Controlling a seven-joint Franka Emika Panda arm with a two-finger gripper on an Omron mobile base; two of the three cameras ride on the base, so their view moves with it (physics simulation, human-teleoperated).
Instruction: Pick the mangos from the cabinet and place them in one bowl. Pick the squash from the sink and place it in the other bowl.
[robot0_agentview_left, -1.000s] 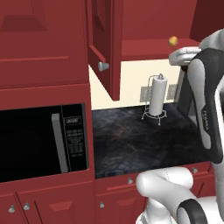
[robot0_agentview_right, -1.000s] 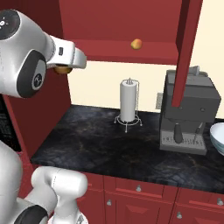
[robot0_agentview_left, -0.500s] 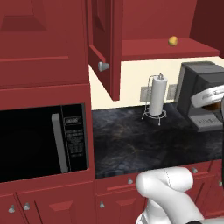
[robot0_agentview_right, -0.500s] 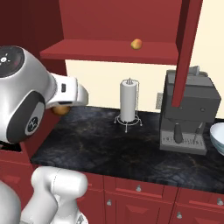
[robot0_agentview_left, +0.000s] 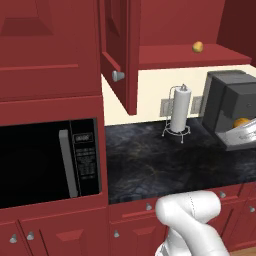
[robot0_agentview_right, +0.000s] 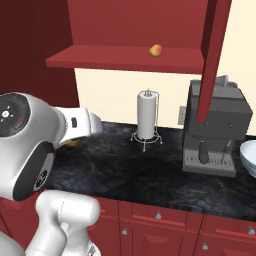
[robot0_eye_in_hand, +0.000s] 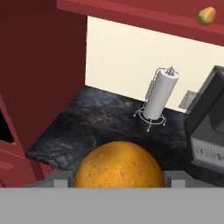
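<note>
Hand view: orange mango sits gripped between the hand fingertips.

No text, brand or number can be read anywhere. The microwave has a control panel with pale marks on it (too small and blurred to make out), and the coffee machine carries no legible label.

Orange mango in tool; yellow mango on cabinet shelf.
</note>
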